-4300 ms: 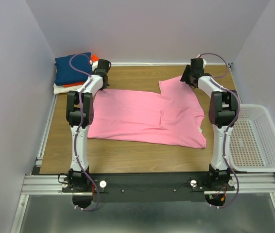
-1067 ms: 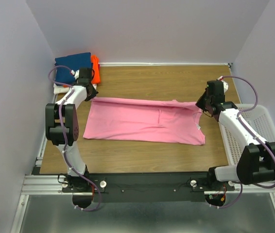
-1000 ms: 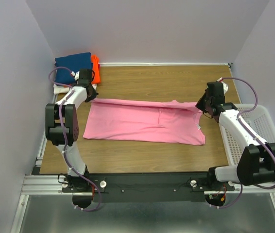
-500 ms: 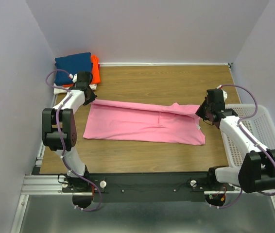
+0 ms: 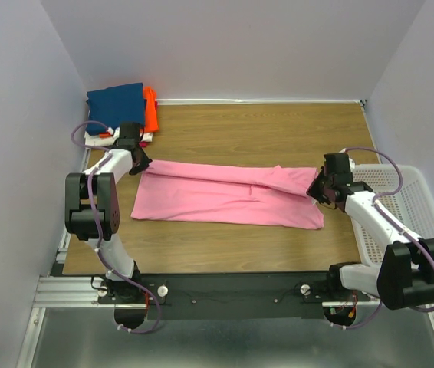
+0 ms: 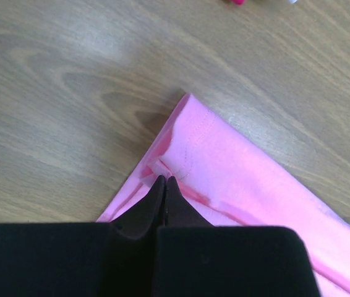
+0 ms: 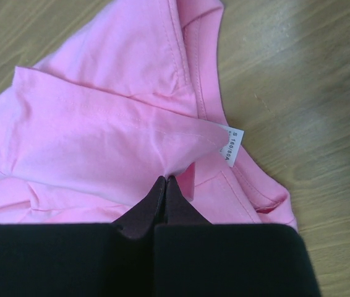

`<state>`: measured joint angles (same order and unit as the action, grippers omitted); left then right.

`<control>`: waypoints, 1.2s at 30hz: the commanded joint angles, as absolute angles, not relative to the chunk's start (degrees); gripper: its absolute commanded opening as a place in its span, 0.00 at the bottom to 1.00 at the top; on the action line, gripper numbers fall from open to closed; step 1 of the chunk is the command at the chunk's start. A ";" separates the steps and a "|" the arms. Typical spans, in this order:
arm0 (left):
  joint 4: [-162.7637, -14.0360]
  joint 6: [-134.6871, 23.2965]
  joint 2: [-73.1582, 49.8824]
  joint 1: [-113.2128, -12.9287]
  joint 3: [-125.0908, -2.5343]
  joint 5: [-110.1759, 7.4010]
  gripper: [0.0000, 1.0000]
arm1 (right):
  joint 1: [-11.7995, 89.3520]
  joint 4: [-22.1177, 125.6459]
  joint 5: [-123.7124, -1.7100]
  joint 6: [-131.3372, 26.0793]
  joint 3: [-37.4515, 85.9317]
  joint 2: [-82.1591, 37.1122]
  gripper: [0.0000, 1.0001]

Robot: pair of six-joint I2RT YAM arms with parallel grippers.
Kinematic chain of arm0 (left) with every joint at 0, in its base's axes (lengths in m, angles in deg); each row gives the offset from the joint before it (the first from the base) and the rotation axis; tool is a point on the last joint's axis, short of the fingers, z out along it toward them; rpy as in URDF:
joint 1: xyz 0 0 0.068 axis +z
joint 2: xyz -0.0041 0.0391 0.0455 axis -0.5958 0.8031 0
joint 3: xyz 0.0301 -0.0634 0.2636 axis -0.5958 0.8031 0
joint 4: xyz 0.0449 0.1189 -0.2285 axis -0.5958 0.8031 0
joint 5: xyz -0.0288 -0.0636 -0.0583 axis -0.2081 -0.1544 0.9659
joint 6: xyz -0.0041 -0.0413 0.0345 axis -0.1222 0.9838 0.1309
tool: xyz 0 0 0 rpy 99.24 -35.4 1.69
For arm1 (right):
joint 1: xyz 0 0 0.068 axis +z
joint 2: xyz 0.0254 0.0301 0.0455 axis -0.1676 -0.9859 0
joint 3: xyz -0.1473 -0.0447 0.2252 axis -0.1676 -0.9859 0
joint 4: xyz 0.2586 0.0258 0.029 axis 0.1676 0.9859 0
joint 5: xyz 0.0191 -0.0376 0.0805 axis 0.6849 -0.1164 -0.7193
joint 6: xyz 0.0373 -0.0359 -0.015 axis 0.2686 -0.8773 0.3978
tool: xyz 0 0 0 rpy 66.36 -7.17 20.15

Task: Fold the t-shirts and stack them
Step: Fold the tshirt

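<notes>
A large pink t-shirt (image 5: 225, 198) lies across the middle of the wooden table, its far edge folded over toward the near side. My left gripper (image 5: 142, 162) is shut on the pink t-shirt's (image 6: 224, 161) far left corner, pinching a fold of cloth at the tips (image 6: 164, 180). My right gripper (image 5: 314, 186) is shut on the shirt's far right edge by the collar; the cloth (image 7: 113, 124) is bunched at the tips (image 7: 166, 179) beside a white size label (image 7: 230, 147). Folded navy (image 5: 116, 101), orange (image 5: 150, 109) and white (image 5: 94, 139) t-shirts are stacked at the far left corner.
A white plastic mesh basket (image 5: 401, 222) sits off the table's right edge, next to the right arm. Walls close in the table at the back and both sides. Bare wood (image 5: 263, 130) lies beyond the pink shirt.
Both grippers have drawn the shirt's far edge toward the near side, folding it over itself. The left gripper moved slightly nearer; the right moved nearer and a little to the right.
</notes>
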<state>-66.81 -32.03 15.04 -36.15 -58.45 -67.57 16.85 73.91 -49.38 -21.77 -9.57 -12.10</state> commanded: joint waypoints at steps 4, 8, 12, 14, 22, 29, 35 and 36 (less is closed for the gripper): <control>-68.81 -30.54 11.83 -35.34 -56.68 -66.86 0.00 | 17.12 74.99 -49.97 -20.42 -11.49 -10.97 0.00; -68.98 -30.54 11.57 -35.17 -56.24 -66.86 0.00 | 17.12 74.99 -49.89 -20.07 -11.93 -10.52 0.01; -69.77 -30.10 11.04 -35.25 -55.28 -65.81 0.00 | 17.12 74.81 -50.06 -19.89 -12.54 -11.31 0.01; -70.12 -30.10 11.04 -35.17 -54.84 -64.84 0.00 | 17.21 74.64 -50.76 -19.80 -12.81 -11.40 0.08; -72.23 -30.97 6.65 -34.37 -52.99 -61.32 0.39 | 17.12 74.37 -54.10 -22.35 -11.94 -7.89 0.52; -72.58 -33.00 2.96 -34.20 -52.38 -56.85 0.39 | 17.38 72.18 -54.72 -23.32 -6.06 -12.01 0.52; -74.07 -34.93 1.64 -34.37 -51.06 -50.26 0.39 | 19.83 67.26 -53.32 -24.63 1.59 -23.60 0.52; -73.99 -35.54 1.72 -34.37 -51.14 -49.37 0.39 | 20.28 66.82 -53.23 -24.90 4.13 -25.10 0.51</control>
<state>-72.62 -32.77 3.06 -34.51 -51.87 -56.08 18.34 70.89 -53.38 -22.87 -1.59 -20.09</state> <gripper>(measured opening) 0.391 0.517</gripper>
